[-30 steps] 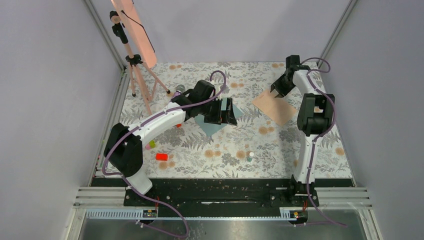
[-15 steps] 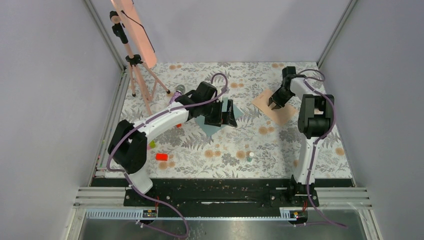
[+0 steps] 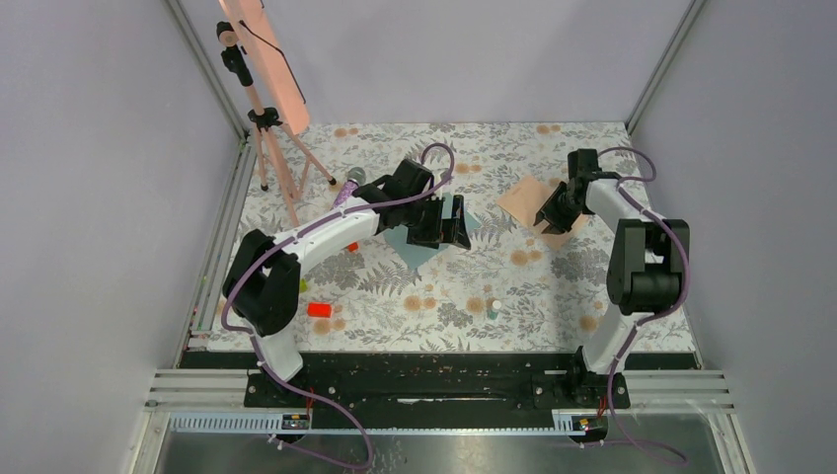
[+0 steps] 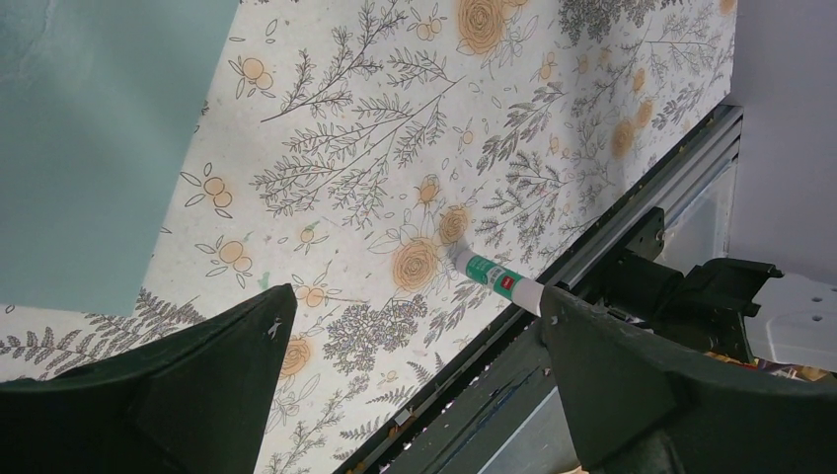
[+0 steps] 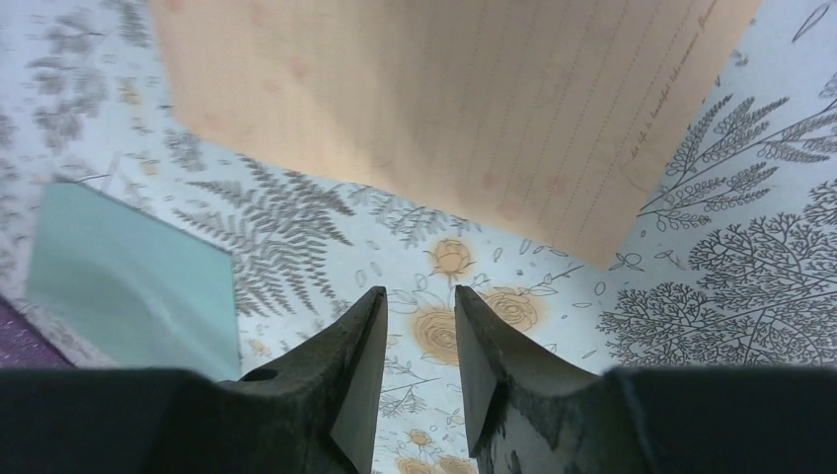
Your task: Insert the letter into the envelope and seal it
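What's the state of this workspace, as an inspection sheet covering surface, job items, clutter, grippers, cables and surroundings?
Surface: floral-patterned table cover, flat.
Job's things: pale tan-peach paper letter flat at far right; muted teal paper envelope flat mid-table; letter not inserted.
Clutter: green-and-white capped tube, red block, small yellow-green piece.
Grippers: left gripper wide open, empty, over envelope; right gripper narrowly open, empty, at letter's edge.
Cables: purple cables along both arms.
Surroundings: salmon-pink panel on tripod far left; grey walls.

White links (image 3: 316, 232); black joints (image 3: 646, 267); purple cables (image 3: 437, 147) alongside; left tool (image 4: 415, 296) and right tool (image 5: 419, 291) matte black.
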You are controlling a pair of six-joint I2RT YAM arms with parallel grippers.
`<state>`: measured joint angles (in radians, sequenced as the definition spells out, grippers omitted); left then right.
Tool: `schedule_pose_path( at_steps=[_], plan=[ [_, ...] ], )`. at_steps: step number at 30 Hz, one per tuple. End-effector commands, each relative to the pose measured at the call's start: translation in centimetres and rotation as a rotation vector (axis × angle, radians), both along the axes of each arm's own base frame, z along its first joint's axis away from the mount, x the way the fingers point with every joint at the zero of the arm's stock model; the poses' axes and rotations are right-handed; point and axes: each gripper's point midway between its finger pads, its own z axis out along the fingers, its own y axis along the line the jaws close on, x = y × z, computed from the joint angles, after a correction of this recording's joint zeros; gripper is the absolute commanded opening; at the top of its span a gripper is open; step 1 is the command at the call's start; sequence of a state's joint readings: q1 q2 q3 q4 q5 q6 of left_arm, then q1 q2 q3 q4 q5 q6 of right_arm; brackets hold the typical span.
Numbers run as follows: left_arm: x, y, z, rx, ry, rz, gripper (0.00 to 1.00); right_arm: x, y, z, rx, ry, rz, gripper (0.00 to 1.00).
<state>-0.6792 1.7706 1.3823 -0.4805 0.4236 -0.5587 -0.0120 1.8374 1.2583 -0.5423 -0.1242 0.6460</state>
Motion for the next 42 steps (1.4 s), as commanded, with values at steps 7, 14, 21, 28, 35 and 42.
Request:
schedule_pose_path(
  at_steps=[7, 14, 21, 28, 35, 42],
  plan=[
    [0.6, -0.6, 2.6, -0.044, -0.067, -0.003, 0.98, 1.5, -0.2, 5.1, -0.043, -0.177, 0.062, 0.46],
    [0.4, -1.5, 2.4, -0.046, -0.068, -0.025, 0.98, 1.2, -0.3, 5.0, -0.045, -0.172, 0.053, 0.52],
    [0.3, -3.1, 2.4, -0.055, -0.068, -0.055, 0.98, 1.8, -0.6, 5.7, -0.063, -0.195, 0.050, 0.56],
    [0.9, -3.4, 2.8, -0.055, -0.096, -0.060, 0.98, 2.4, -0.8, 6.3, -0.077, -0.213, 0.053, 0.58],
    [1.9, -3.5, 4.2, -0.069, -0.193, -0.063, 0.98, 3.1, -1.2, 7.3, -0.099, -0.242, 0.043, 0.60],
    [6.7, -6.7, 5.9, -0.109, -0.287, -0.021, 0.95, 4.4, -2.9, 6.7, -0.132, -0.224, -0.007, 0.63]
  ],
)
